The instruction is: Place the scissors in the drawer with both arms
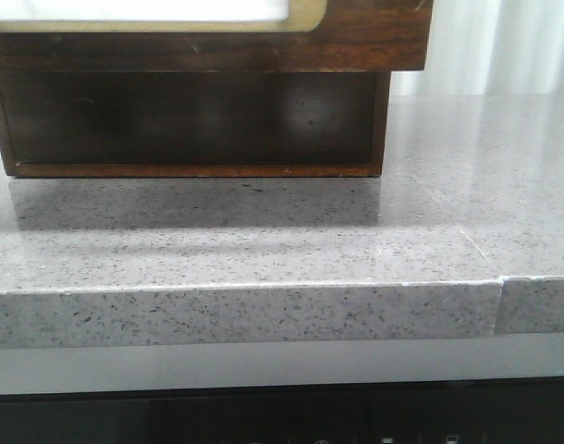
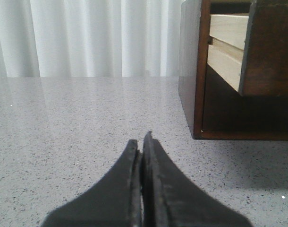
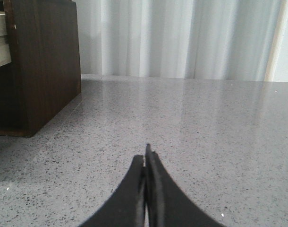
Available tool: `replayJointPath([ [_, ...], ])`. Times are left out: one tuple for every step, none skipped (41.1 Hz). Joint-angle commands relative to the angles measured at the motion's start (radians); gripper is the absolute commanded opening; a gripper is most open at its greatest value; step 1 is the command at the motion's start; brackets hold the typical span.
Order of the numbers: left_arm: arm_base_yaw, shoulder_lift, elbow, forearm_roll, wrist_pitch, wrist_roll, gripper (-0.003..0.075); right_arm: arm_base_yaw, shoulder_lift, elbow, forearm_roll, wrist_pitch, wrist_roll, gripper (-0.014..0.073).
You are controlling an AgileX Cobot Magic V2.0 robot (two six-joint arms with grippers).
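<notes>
The drawer (image 1: 356, 37), dark brown wood with a cream-rimmed white inset, sticks out of the top of the dark wooden cabinet (image 1: 382, 129) at the back of the grey speckled counter. Its pale side and dark front show in the left wrist view (image 2: 269, 52), and a sliver of it shows in the right wrist view (image 3: 0, 42). The scissors are out of view. My left gripper (image 2: 141, 139) is shut and empty, low over the counter left of the cabinet. My right gripper (image 3: 145, 153) is shut and empty, low over the counter right of the cabinet. Neither gripper shows in the front view.
The cabinet has an open dark space (image 1: 190, 116) under the drawer. The counter's front edge (image 1: 245, 314) has a seam at the right (image 1: 500, 310). White curtains (image 3: 191, 38) hang behind the counter.
</notes>
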Motion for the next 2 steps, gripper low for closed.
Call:
replayJointPath([
  [0.002, -0.018, 0.025, -0.007, -0.083, -0.009, -0.0020, -0.003, -0.018, 0.002, -0.014, -0.088, 0.001, -0.0069],
  [0.002, -0.018, 0.025, -0.007, -0.083, -0.009, -0.0020, -0.003, -0.018, 0.002, -0.014, -0.088, 0.001, -0.0069],
])
